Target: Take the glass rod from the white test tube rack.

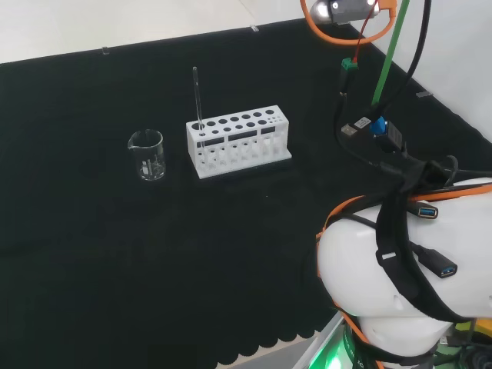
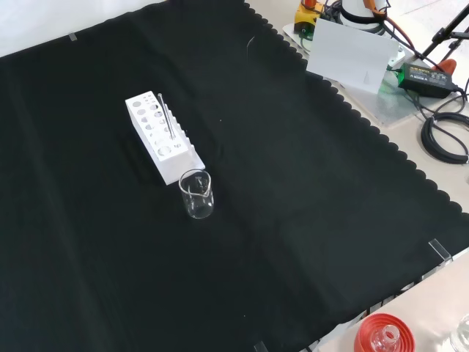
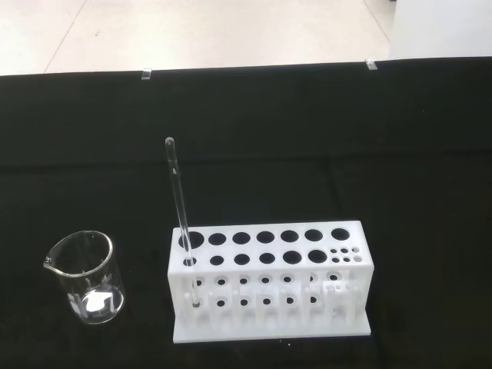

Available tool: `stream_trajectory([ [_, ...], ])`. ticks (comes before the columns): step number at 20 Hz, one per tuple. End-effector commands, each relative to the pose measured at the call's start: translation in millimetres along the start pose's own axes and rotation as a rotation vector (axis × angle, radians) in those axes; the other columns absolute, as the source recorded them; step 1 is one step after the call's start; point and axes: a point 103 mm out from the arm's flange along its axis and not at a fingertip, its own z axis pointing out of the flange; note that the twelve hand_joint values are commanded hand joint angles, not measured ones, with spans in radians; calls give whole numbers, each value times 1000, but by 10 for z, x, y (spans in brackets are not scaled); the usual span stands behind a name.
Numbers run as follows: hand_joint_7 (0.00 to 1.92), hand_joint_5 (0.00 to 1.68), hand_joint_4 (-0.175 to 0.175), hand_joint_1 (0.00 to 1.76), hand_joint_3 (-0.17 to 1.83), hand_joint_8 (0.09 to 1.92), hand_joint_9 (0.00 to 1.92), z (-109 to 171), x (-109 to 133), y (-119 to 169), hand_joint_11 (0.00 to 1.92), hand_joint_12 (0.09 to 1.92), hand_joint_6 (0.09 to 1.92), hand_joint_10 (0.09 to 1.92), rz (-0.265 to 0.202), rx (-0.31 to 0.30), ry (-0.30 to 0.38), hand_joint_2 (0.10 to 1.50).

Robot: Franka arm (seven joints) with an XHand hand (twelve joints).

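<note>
Rod: the glass rod [image 1: 197, 97] stands in the rack [image 1: 238, 141], in a hole at the rack's left end in the head view; it leans a little and most of it rises clear above the rack's top. In the wrist view the rod [image 3: 178, 200] sits in the front row's end hole, nearest the beaker.

Rack: white, with two rows of large round holes (and a cluster of small ones at the far end from the rod), centre of the head view, upper left of the front view [image 2: 155, 139], where the rod [image 2: 166, 116] shows as a thin pale line.

Beaker: a clear beaker [image 1: 147, 154] stands just beside the rack's rod end, apart from it, left of centre in the head view; in the front view it [image 2: 196, 194] is below the rack. It looks empty.

Worktop: black cloth [image 1: 115, 269] with a scalloped edge.

Arm: white links and cables at the right of the head view [image 1: 400, 269].

Fingers: cannot tell whether they are open or closed.
</note>
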Motion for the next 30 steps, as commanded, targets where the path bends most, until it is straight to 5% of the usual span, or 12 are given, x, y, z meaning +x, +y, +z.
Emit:
stream_trajectory([
  [1, 43, 117, -19, 630, -150, 259, 77, -658, -106, -736, 100, 264, 87, 280, 92, -127, -27, 1089],
  [4, 4, 76, -26, 568, -152, 141, 7, -755, -76, -770, 10, 87, 87, 158, 118, -132, -27, 1114],
  [5, 1, 74, -26, 564, -153, 135, 3, -758, -52, -770, 4, 87, 87, 155, 125, -113, 48, 1117],
  [10, 0, 74, -27, 559, -160, 134, 0, -807, -238, -733, 0, 87, 87, 181, 105, -111, -9, 1125],
  [16, 0, 76, -27, 561, -171, 153, 0, -727, -128, -734, 0, 87, 87, 232, 158, -125, -14, 1133],
  [21, 0, 79, -27, 564, -175, 180, 0, -715, -120, -741, 0, 87, 87, 264, 115, -108, -47, 1136],
  [23, 0, 79, -27, 565, -175, 185, 0, -724, -120, -731, 0, 87, 87, 267, 148, -118, -30, 1137],
  [28, 0, 83, -28, 566, -175, 217, 0, -713, -123, -743, 17, 87, 87, 309, 100, -110, -58, 1137],
  [29, 0, 87, -28, 569, -175, 231, 0, -729, -128, -739, 13, 148, 87, 357, 128, -122, -19, 1136],
  [30, 10, 96, -30, 575, -174, 263, 0, -737, -145, -744, 7, 417, 87, 437, 134, -122, -6, 1131],
])
